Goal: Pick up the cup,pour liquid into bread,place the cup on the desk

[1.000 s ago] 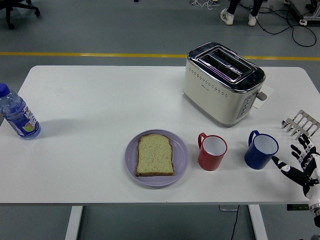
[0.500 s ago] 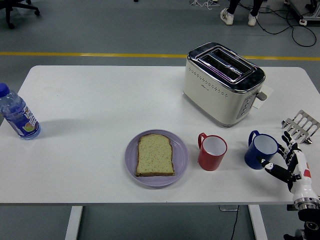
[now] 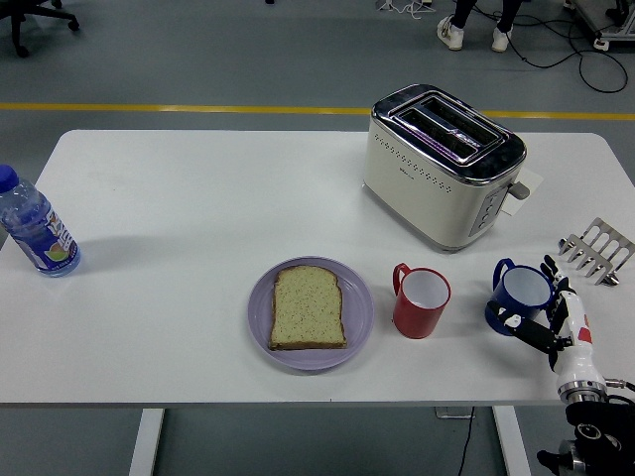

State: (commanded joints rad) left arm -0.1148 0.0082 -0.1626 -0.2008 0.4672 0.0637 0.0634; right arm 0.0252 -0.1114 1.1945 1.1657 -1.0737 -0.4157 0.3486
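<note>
1. The step in hand is the pick-up: the right hand (image 3: 549,309) reaches from the lower right corner to the blue cup (image 3: 518,296), which stands on the white table (image 3: 198,198) to the right of the red cup (image 3: 421,299).
2. The fingers (image 3: 514,320) are spread around the cup's right and near side, at or against its wall. They do not look clamped, and the cup rests on the table.
3. By my judgement, the next move calls for closing the fingers firmly round the cup body, then lifting it straight up.
4. The pour target, a slice of bread (image 3: 309,306), lies on a lilac plate (image 3: 359,315) left of the red cup, so the carry must pass over or around that cup.
</note>
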